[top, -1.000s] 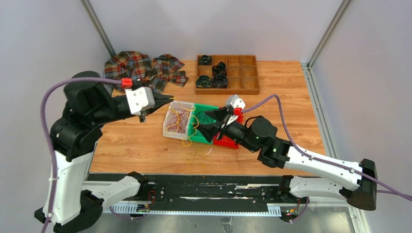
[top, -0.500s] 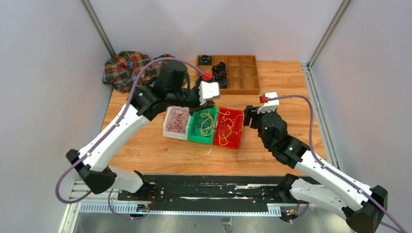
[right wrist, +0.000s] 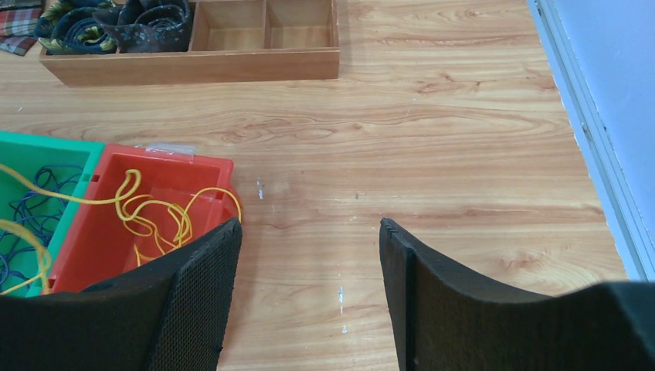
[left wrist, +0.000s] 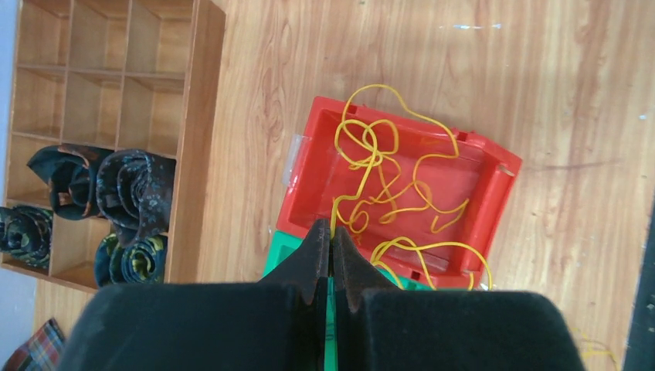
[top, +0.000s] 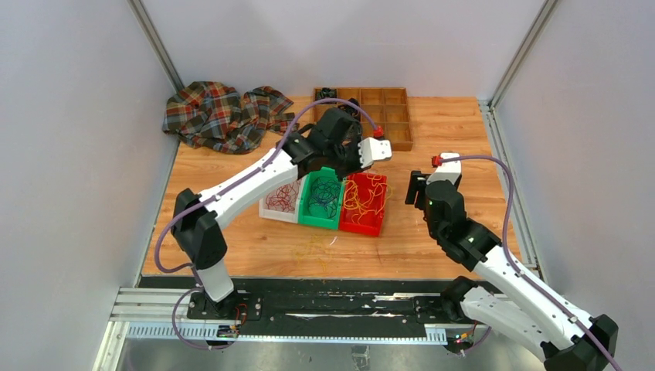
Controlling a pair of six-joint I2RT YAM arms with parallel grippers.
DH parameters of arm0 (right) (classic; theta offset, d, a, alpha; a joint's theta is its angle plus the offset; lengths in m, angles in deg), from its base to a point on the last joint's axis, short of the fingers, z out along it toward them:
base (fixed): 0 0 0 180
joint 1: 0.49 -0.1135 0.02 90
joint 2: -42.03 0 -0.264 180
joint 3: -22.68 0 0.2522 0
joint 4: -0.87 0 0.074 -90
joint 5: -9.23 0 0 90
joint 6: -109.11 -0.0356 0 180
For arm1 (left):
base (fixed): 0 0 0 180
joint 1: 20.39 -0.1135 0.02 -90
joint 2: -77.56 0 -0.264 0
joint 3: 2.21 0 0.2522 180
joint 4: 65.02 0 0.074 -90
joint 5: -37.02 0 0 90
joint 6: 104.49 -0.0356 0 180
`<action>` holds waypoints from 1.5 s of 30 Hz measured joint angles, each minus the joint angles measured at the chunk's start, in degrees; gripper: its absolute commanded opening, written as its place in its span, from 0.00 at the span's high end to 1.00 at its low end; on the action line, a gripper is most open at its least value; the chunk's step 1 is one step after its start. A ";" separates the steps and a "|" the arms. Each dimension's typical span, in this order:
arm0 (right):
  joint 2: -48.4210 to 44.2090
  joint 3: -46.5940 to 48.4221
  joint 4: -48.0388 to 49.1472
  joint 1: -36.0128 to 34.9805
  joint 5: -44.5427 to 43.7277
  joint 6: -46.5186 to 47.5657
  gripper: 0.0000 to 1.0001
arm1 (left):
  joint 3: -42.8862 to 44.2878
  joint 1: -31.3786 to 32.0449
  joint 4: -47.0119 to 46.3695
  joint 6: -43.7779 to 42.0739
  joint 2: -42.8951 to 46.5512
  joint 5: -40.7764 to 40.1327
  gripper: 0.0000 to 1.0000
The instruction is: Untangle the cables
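Observation:
Three bins stand side by side: a white one point(top: 272, 209) with red cables point(top: 283, 195), a green one point(top: 309, 220) with dark blue cables point(top: 324, 197), and a red one point(top: 363, 228) with yellow cables point(top: 367, 199). My left gripper point(top: 346, 171) hovers over the far edge where the green and red bins meet. In the left wrist view the gripper point(left wrist: 332, 232) is shut on a yellow cable point(left wrist: 376, 154) that runs down into the red bin point(left wrist: 494, 201). My right gripper point(top: 413, 189) is open and empty over bare table, just right of the red bin point(right wrist: 166, 158).
A wooden compartment tray point(top: 398, 139) with thick black coiled bands stands at the back; it also shows in the left wrist view point(left wrist: 201, 116). A plaid cloth point(top: 220, 116) lies at the back left. A few loose yellow strands point(top: 313, 247) lie in front of the bins.
My left arm has swung right from the white bin to the red bin's far edge, carrying a yellow cable. My right arm has pulled back from the bins to the right.

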 measured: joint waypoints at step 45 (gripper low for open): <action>27.19 12.48 0.94 -19.43 32.70 8.04 0.28 | -12.55 -19.71 13.84 4.37 27.23 -7.34 0.02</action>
